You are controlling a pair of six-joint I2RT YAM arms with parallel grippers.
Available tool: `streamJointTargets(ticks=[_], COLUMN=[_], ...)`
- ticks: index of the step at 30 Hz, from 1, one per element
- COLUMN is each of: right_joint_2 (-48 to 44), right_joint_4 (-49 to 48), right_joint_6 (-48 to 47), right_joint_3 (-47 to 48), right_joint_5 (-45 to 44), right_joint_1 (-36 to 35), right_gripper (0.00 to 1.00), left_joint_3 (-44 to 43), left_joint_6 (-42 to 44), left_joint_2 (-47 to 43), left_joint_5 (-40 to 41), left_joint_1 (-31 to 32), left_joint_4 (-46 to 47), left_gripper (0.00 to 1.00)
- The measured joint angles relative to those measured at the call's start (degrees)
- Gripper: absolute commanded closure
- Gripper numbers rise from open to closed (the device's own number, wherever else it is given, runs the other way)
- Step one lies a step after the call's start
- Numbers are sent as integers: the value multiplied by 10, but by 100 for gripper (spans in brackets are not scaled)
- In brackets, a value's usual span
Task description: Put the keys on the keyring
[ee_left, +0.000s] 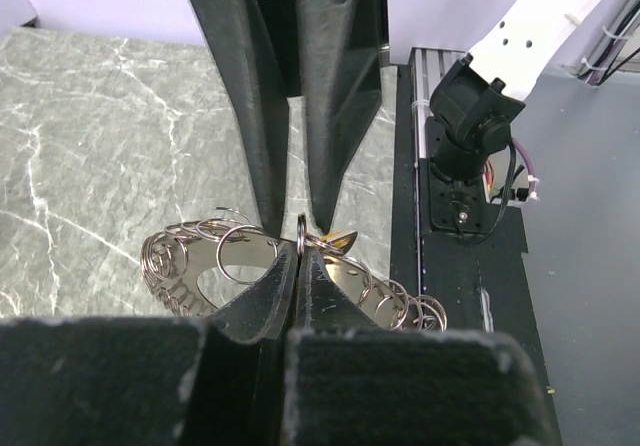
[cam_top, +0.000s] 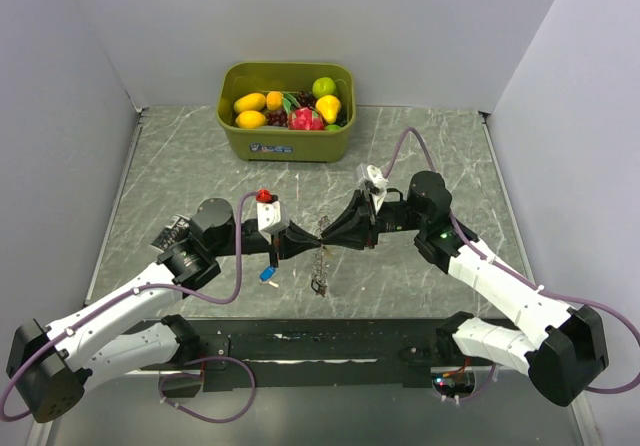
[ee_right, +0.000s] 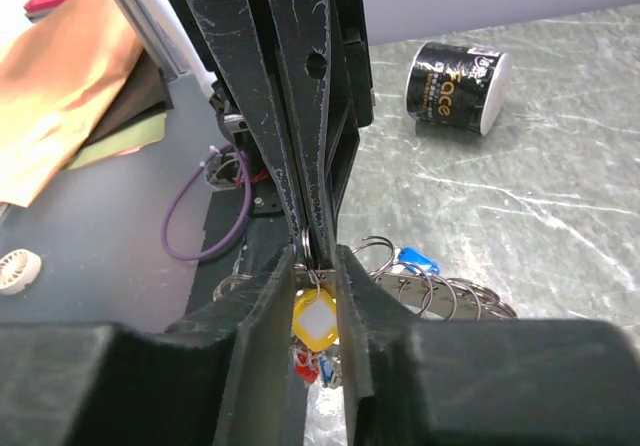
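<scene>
My two grippers meet tip to tip above the middle of the table. The left gripper (cam_top: 308,238) (ee_left: 301,249) is shut on a small ring of the keyring (ee_left: 190,258), a stiff flat metal holder edged with silvery rings that reaches out to both sides of the tips (cam_top: 320,268). The right gripper (cam_top: 331,234) (ee_right: 318,258) stands open by a narrow gap, its fingers on either side of that ring. A yellow key (ee_right: 316,323) hangs between them, with a red key (ee_right: 303,368) just below. One blue key (cam_top: 268,274) (ee_right: 415,262) lies on the table to the left.
A green bin (cam_top: 287,148) of toy fruit stands at the back of the table. A black can (ee_right: 455,78) lies on the marble beside the left arm. A black strip (cam_top: 320,341) runs along the near edge. Grey walls close both sides.
</scene>
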State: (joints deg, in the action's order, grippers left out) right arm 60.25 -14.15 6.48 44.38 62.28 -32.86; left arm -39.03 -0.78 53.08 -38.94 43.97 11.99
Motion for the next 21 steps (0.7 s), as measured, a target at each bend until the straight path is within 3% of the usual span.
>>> streamJointTargets(ticks=[1,4,10,12,13,17,21], right_joint_2=[0,1,8,9,9,9,7], right_joint_4=[0,-1,14,27,36,71,110], right_joint_6=[0,4,0,-5,-9,-30,-53], right_joint_3=[0,0,15,22,26,48,63], right_joint_5=[1,3,4,3,3,-8,-28], right_joint_1=[0,0,0,0,0,-1,-2], right_gripper=[88,100,100,100,100,100,100], left_joint_3=[0,0,0,-4,-6,-33,-73], left_joint_6=[-1,-4,-14,-14,-14,0,21], left_joint_2=[0,0,0,0,0,-2,-4], left_joint_5=[-1,-3,-3,-2,-1,2,2], left_joint_1=[0,0,-1,-1,-1,-1,0], left_joint_4=[2,6,10,5,2,-38,-94], left_gripper=[99,99,98,94,90,58,39])
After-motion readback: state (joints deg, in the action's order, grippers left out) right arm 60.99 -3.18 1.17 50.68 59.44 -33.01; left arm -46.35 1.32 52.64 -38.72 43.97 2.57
